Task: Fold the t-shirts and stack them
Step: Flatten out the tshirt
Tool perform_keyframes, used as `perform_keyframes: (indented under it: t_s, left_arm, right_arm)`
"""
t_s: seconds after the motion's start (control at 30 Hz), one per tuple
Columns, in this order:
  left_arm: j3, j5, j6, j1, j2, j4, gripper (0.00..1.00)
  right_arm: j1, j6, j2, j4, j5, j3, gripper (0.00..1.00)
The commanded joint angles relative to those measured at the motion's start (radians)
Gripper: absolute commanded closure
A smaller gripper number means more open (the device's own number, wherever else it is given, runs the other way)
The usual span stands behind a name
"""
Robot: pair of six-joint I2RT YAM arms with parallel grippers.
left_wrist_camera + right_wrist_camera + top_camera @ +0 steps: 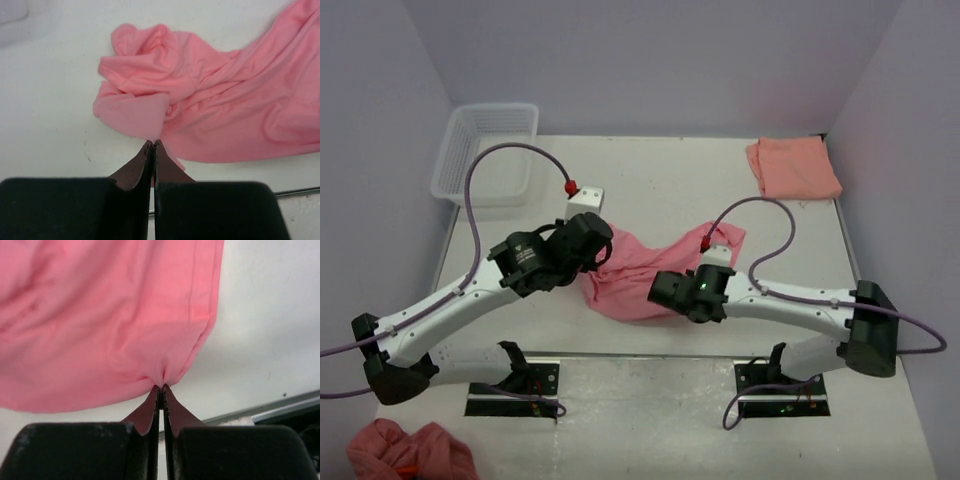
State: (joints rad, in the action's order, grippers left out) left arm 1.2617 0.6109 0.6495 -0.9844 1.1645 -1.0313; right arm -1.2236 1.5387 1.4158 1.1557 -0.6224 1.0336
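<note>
Two t-shirts on the table (660, 180): rose-pink t-shirt (640, 285) crumpled mid-table, salmon-orange t-shirt (793, 167) folded at its far right corner. The right gripper (161, 386) pinches the pink shirt's edge. The left gripper (152, 144), also closed, meets its bunched side, hold unclear.

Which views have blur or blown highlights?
Top external: even diffuse light, sharp, soft shadows on the white table. Left wrist: table nearly blown out, rose-pink cotton t-shirt in focus, left tool dark and featureless. Right wrist: the same shirt fills most of the frame, slightly soft.
</note>
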Motion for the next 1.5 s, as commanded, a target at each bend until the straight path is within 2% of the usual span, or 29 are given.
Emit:
perform_keyframes:
  t_s: [0.0,0.03,0.1,0.13,0.2,0.23,0.47,0.63,0.67,0.87,0.97,1.1,1.47]
  left_arm:
    - [0.144,0.093,-0.047,-0.005,-0.028,-0.026,1.00]
    - [0.166,0.102,-0.069,-0.005,-0.031,-0.023,1.00]
    - [0.229,0.128,-0.089,-0.005,-0.037,-0.023,1.00]
    - [0.246,0.136,-0.123,-0.005,-0.038,-0.007,1.00]
    - [0.298,0.159,-0.151,-0.005,-0.034,0.004,1.00]
    - [0.314,0.168,-0.181,-0.005,-0.031,0.019,1.00]
    - [0.385,0.309,-0.338,-0.004,-0.054,0.154,1.00]
    - [0.543,0.387,-0.487,-0.003,-0.034,0.195,1.00]
    - [0.608,0.401,-0.513,-0.003,-0.028,0.204,1.00]
    - [0.820,0.397,-0.754,-0.003,0.001,0.338,1.00]
    - [0.878,0.316,-0.835,-0.004,0.012,0.391,1.00]
    - [0.909,0.208,-0.856,-0.003,0.011,0.395,1.00]
    - [0.910,-0.354,-0.765,0.023,-0.143,0.441,1.00]
  right_arm:
    - [0.151,-0.335,-0.138,-0.052,-0.140,0.069,1.00]
    - [0.191,-0.535,-0.181,-0.106,-0.134,0.091,1.00]
    - [0.290,-0.697,-0.208,-0.236,-0.112,0.126,1.00]
    - [0.326,-0.859,-0.219,-0.276,-0.099,0.141,1.00]
    - [0.426,-0.952,-0.216,-0.326,-0.076,0.210,1.00]
    - [0.459,-1.048,-0.215,-0.339,-0.053,0.235,1.00]
    - [0.748,-1.244,-0.167,-0.338,0.093,0.511,1.00]
    - [0.874,-1.353,-0.063,-0.245,0.124,0.851,1.00]
    - [0.886,-1.364,-0.029,-0.210,0.128,0.956,1.00]
    - [0.901,-1.407,0.008,-0.154,0.171,1.202,1.00]
    - [0.898,-1.416,-0.021,-0.171,0.181,1.215,1.00]
    - [0.898,-1.448,-0.075,-0.201,0.159,1.211,1.00]
    - [0.785,-1.485,-0.334,-0.225,0.078,1.100,1.00]
